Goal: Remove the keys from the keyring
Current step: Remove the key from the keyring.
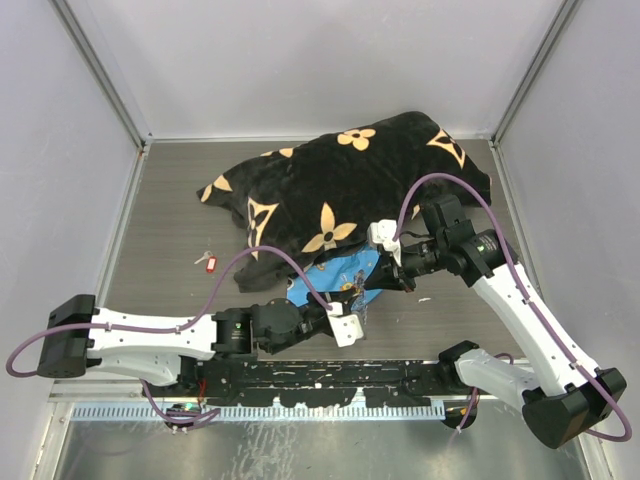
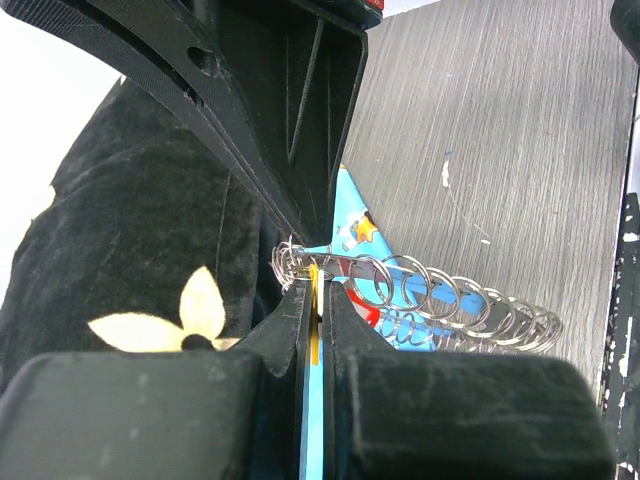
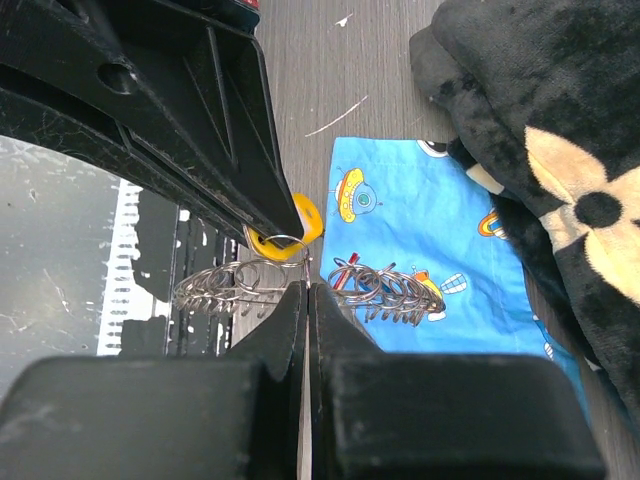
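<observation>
Black blanket (image 1: 340,190) w/ beige flower motifs, no readable letters. Blue cloth (image 3: 430,230) has cartoon UFOs, no text. Keyring (image 2: 460,305) is stretched btwn both arms over that cloth, mid worktop (image 1: 170,220). Right pincer (image 3: 307,290) is clamped on the ring. Left pincer (image 2: 313,290) is clamped on orange-yellow key (image 3: 300,215), which isn't off yet. Red key (image 1: 208,262) lies loose at left, so prob. one done, rest to go.

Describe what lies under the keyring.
Under the keyring show a blue cloth and grey table. The right gripper, shut on its middle, hides whatever lies below there.
</observation>
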Available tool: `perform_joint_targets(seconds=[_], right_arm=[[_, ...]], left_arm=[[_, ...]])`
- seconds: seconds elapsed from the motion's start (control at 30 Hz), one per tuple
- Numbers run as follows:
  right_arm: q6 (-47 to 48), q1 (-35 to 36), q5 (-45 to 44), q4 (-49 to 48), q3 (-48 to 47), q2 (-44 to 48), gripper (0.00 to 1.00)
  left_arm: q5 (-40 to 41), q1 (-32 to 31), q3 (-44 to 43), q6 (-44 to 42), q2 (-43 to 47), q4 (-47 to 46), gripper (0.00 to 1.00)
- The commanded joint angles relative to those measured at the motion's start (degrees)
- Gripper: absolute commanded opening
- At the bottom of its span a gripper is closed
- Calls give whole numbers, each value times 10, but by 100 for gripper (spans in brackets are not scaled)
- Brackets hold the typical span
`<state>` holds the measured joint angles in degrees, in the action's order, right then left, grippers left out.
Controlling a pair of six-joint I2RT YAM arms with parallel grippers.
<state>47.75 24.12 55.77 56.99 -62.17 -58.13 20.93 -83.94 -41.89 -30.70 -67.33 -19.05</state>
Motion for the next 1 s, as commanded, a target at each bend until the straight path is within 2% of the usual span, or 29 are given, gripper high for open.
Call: perform_joint_targets(seconds=[0.0,0.97], right_arm=[[-36,0,-4,-58,-18,10,1],[-112,-17,26,-138,0,49,1]], left_arm=[[-15,-4,-16,11,25,-5,0],[0,-4,32,55,37,-21,0]])
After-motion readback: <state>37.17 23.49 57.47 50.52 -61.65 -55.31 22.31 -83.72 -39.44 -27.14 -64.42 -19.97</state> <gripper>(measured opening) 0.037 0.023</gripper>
